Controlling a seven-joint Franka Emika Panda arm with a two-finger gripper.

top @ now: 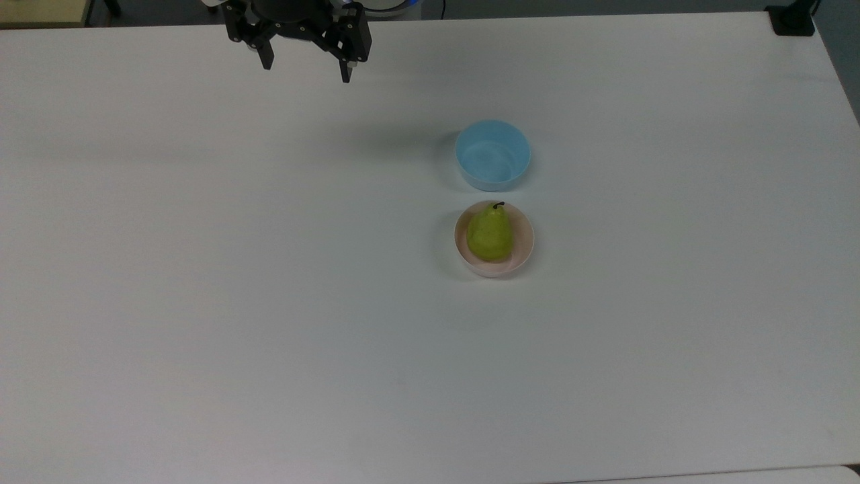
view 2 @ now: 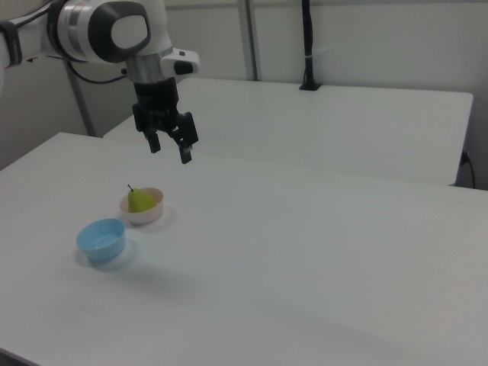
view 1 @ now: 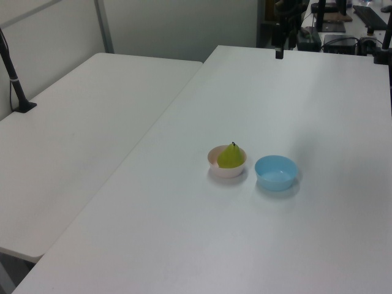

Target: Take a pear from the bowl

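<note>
A yellow-green pear (top: pixel 491 233) with a short dark stem rests inside the pale pink bowl (top: pixel 526 252), a little right of the middle of the white table. The same pear (view 1: pixel 231 156) and bowl (view 1: pixel 215 163) appear in the left view, and the pear (view 2: pixel 139 200) in the bowl (view 2: pixel 149 216) in the right view. My gripper (top: pixel 307 72) hangs open and empty above the table's far edge in the top view, well to the left of the bowl. In the right view the gripper (view 2: pixel 170 152) hovers high above the table, nearer the camera than the bowl.
An empty light blue bowl (top: pixel 492 155) stands just beyond the pink one in the top view. A second white table (view 1: pixel 79 116) adjoins on the left view's left. A black post base (top: pixel 793 20) sits at the table's far right corner.
</note>
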